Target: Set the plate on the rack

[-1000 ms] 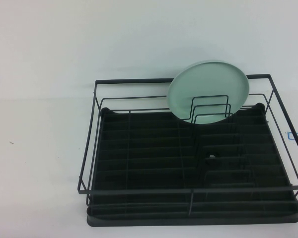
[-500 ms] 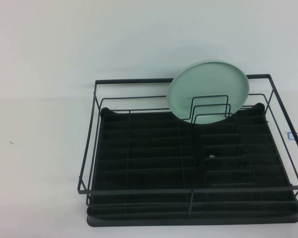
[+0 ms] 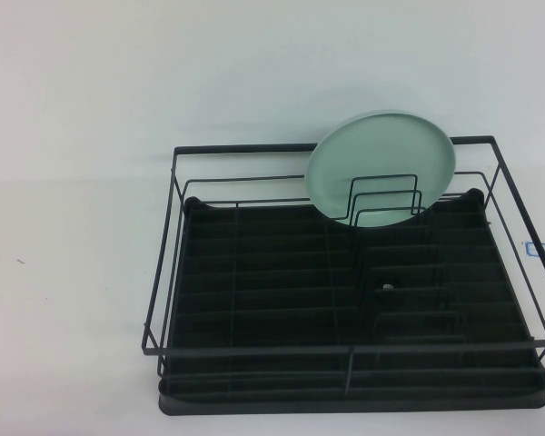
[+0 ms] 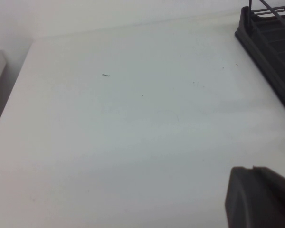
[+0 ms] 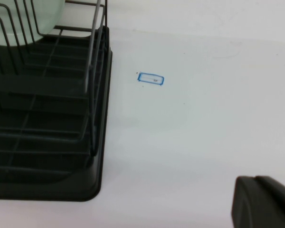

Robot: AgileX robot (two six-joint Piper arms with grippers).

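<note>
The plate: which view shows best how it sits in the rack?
The high view. There the plate stands on edge behind the wire dividers at the rack's far side. The right wrist view catches only a pale sliver of it; the left wrist view shows none. The left gripper and right gripper stay over bare table.

A bare test bench, lab-like: plain white desk [image 3: 73,318], blank white wall, one blue marker rectangle [image 3: 541,249] drawn on it.
</note>
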